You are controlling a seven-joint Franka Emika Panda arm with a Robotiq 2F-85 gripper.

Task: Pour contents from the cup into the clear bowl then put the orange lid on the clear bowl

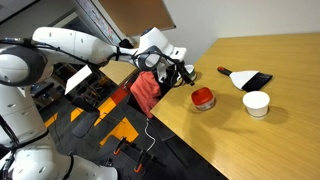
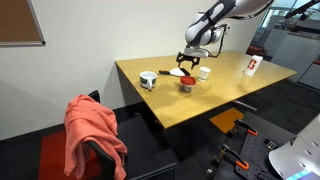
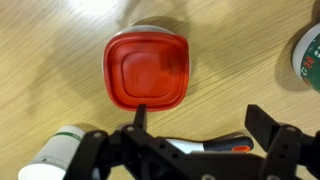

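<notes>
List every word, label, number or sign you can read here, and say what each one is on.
No text can be read in any view.
Red and white cup: a mark on its side, too small to read.
Green and white cup: blurred pattern, no letters made out.
Orange lid: no lettering visible.

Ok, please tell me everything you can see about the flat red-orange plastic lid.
The flat red-orange plastic lid is a rounded square with a raised border and a sunken, glossy centre. It lies level on the small round clear plastic bowl, whose rim peeks out at one edge, on the wooden table. Nothing else touches it; the open gripper hangs apart from it, empty.
</notes>
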